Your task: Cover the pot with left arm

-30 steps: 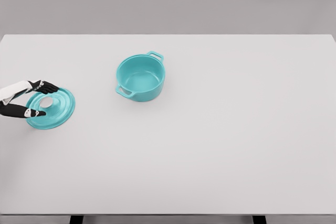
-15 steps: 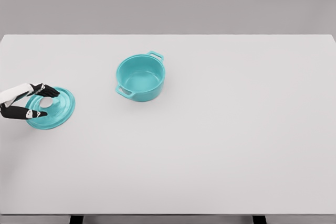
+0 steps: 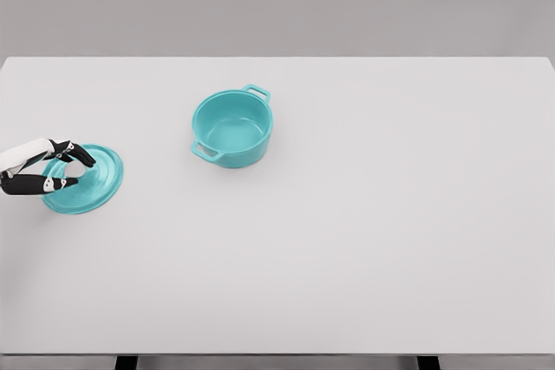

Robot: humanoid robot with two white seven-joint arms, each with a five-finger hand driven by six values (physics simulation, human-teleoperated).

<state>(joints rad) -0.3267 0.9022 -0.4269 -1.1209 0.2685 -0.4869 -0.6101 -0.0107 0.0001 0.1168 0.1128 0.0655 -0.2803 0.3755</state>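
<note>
Head view is showing the left hand (image 3: 54,169) pinching the knob of the round teal lid (image 3: 84,179); a thin grip risks it slipping before reaching the open teal two-handled pot (image 3: 232,127).

**Left hand at the left edge of the frame**

Only the left arm shows, entering at the left edge just below mid-height. A short stretch of white forearm leads into the left hand (image 3: 54,171), which reaches toward the right. Its dark fingers (image 3: 80,155) are curled, the upper ones arching over and the thumb lying lower, nearly level, so the two close toward each other in a pinch. The right arm is out of view.
</note>
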